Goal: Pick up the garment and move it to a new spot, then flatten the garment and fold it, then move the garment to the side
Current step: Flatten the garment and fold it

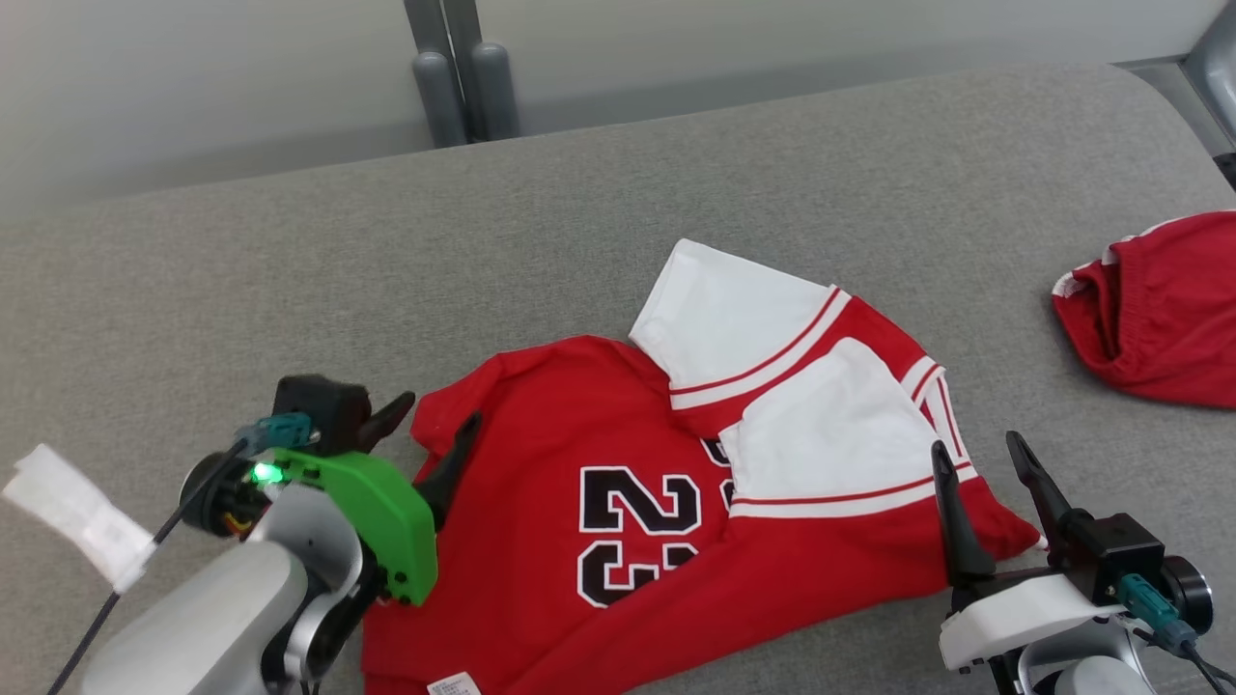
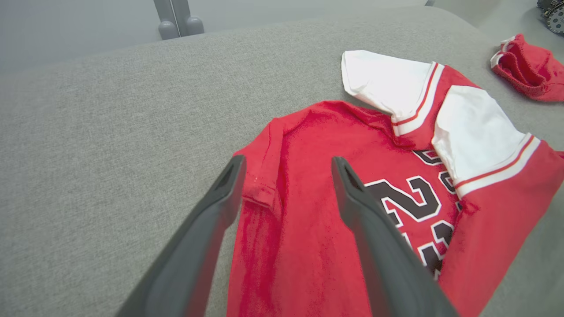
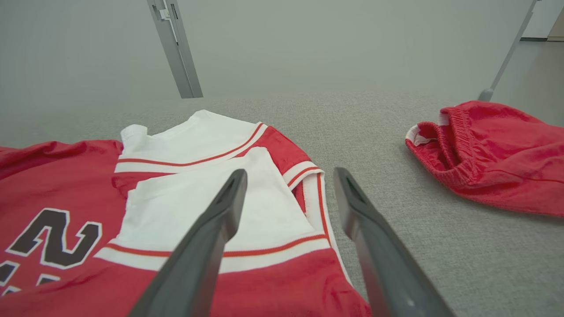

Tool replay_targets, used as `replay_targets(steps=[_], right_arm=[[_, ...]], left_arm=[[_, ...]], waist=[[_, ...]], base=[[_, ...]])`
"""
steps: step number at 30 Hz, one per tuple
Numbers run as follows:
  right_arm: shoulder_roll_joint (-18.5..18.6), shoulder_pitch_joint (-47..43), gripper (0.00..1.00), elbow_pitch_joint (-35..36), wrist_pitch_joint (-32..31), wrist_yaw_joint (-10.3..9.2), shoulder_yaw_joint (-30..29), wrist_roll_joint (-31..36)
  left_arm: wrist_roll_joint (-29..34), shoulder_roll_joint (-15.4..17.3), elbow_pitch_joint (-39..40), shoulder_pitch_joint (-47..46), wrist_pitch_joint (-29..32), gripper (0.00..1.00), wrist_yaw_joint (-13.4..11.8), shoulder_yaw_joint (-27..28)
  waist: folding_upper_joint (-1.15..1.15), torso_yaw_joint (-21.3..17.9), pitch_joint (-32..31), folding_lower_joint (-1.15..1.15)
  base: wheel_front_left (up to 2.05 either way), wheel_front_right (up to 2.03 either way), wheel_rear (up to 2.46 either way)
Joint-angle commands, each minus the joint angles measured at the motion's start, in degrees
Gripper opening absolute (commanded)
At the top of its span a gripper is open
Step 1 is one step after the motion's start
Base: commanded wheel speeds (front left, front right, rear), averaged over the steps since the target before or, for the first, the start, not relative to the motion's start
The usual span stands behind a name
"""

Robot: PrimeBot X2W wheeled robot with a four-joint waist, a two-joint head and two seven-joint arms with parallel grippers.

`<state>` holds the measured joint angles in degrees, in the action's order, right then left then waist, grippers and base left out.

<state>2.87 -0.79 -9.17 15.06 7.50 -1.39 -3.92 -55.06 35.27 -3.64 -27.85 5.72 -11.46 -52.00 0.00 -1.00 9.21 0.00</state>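
Observation:
The garment (image 1: 618, 454) is a red jersey with white sleeves and a black "23", lying folded on the grey padded surface (image 1: 676, 174). Both white sleeves are laid over its body. My left gripper (image 1: 430, 420) stands open over the jersey's left edge, fingers straddling a red corner (image 2: 264, 176) with nothing held. My right gripper (image 1: 975, 454) is open at the jersey's right edge, beside the lower white sleeve (image 3: 211, 207), and holds nothing. The jersey (image 2: 352, 198) lies loose under both.
A second red garment (image 1: 1154, 309) lies crumpled at the right edge of the surface; it is also in the wrist views (image 3: 493, 149) (image 2: 526, 66). A white tag or cloth strip (image 1: 72, 512) hangs by my left arm. Grey posts (image 1: 463, 77) stand behind the surface.

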Motion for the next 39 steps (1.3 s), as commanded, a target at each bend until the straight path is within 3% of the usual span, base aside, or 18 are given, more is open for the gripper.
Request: replay_targets(steps=[1, 3, 7, 15, 16, 18, 19, 22, 26, 29, 37, 38, 39], right_arm=[[0.08, 0.92, 1.0, -0.03, 0.16, -0.02, 0.23, -0.62], [0.08, 1.36, 1.0, -0.15, 0.16, -0.02, 0.72, -0.83], [0.04, 1.18, 1.0, -0.83, 0.16, -0.02, 2.59, -1.29], [0.05, 1.31, 1.0, -1.24, 0.16, -0.02, 4.4, -2.42], [0.05, 1.2, 1.0, -1.25, 0.16, -0.02, 4.31, -2.43], [0.06, 0.83, 1.0, -1.17, 0.16, -0.02, 3.83, -2.43], [0.06, 0.74, 1.0, -1.1, 0.16, -0.02, 3.72, -2.43], [0.05, 0.44, 1.0, -0.82, 0.16, -0.02, 3.23, -2.33], [0.04, 0.51, 1.0, -0.64, 0.16, -0.02, 3.48, -2.31], [0.06, 1.18, 1.0, -0.92, 0.16, -0.02, 4.31, -1.69], [0.06, 1.82, 1.0, -1.61, 0.16, -0.02, 5.59, -0.36], [0.05, 1.58, 1.0, -1.75, 0.16, -0.02, 5.5, -0.57], [0.05, 1.4, 1.0, -1.75, 0.16, -0.02, 5.45, -0.66]], left_arm=[[2.46, -1.38, -3.96, -3.36, 0.97, 1.0, 0.75, -1.09], [3.62, -4.74, -9.9, -6.91, 2.22, 1.0, 2.12, -2.38], [4.63, -8.46, -21.97, -11.49, 5.47, 1.0, 5.06, -5.09], [5.48, -11.85, -39.02, -14.52, 7.91, 1.0, 7.76, -7.29], [5.0, -12.23, -40.0, -14.26, 9.22, 0.0, 9.07, -7.86], [2.25, -14.01, -41.33, -12.78, 12.33, 0.0, 13.2, -8.39], [1.91, -14.4, -41.48, -13.14, 11.91, 0.0, 13.84, -7.87], [2.56, -14.39, -42.69, -16.91, 5.92, 0.0, 11.47, -5.1], [3.97, -14.7, -46.02, -21.47, -3.17, 0.0, 5.81, -1.28], [4.49, -14.74, -49.36, -23.47, -7.17, 0.0, 3.31, -0.05], [6.22, -11.0, -59.59, -28.36, -14.85, 0.0, -2.41, 2.29], [5.53, -10.79, -60.39, -28.55, -16.15, 0.02, -2.49, 3.14], [5.23, -10.57, -60.99, -28.59, -16.87, 0.39, -2.39, 3.59]], waist=[[0.0, -3.04, 1.95, 0.0], [0.0, -4.65, 2.43, 0.0], [0.0, -7.69, 2.84, 0.0], [0.0, -12.37, 3.4, 0.0], [0.0, -12.61, 3.38, 0.0], [0.0, -12.87, 3.31, 0.0], [0.0, -12.92, 3.33, 0.0], [0.0, -12.55, 3.62, 0.0], [0.0, -12.03, 4.06, 0.0], [0.0, -12.44, 4.01, 0.0], [0.0, -15.73, 4.23, 0.0], [0.0, -16.11, 4.34, 0.0], [0.0, -16.35, 4.39, 0.0]], base=[[0.0, 0.0, 0.0], [0.0, 0.0, 0.0], [0.0, 0.0, 0.0], [0.0, 0.0, 0.0], [0.0, 0.0, 0.0], [0.0, 0.0, 0.0], [0.0, 0.0, 0.0], [0.0, 0.0, 0.0], [0.0, 0.0, 0.0], [0.0, 0.0, 0.0], [0.0, 0.0, 0.0], [0.0, 0.0, 0.0], [0.0, 0.0, 0.0]])
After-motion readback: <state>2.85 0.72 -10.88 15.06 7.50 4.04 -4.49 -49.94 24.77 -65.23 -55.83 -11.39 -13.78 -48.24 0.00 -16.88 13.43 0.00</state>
